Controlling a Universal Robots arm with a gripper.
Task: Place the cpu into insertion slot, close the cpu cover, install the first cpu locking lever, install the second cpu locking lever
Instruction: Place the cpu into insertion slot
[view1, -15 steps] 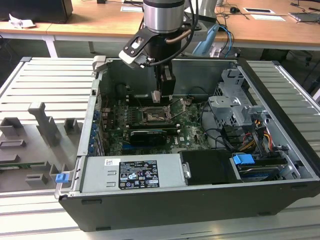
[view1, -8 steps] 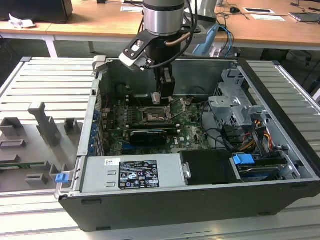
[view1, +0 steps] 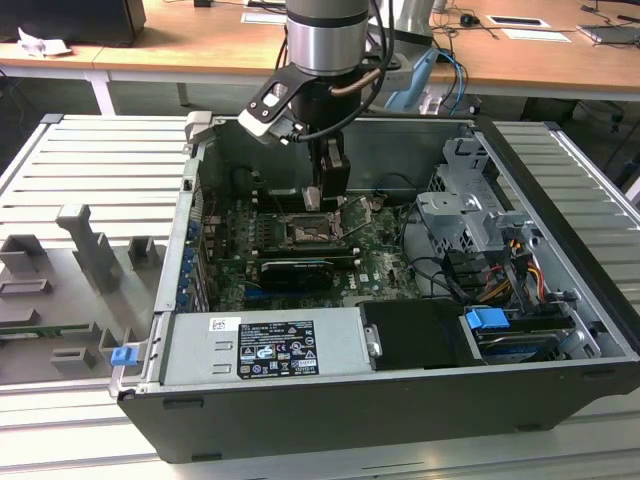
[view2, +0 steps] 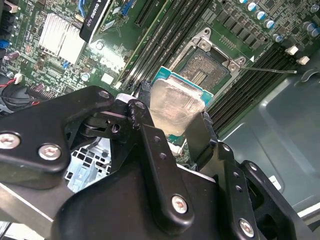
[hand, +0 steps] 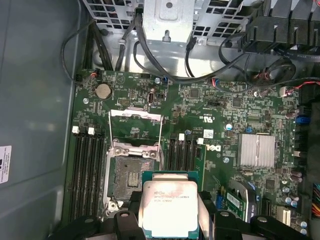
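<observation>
Clenching the cpu (hand: 167, 207) in the gripper (view1: 334, 195) at one o'clock of the insertion slot (view1: 303, 235) in the exterior view, cpu cover (hand: 135, 115) open in the first wrist view.

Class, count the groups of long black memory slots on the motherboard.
2: one group beside the insertion slot, the other group on the slot's opposite side; the cpu in front may hide more.
</observation>
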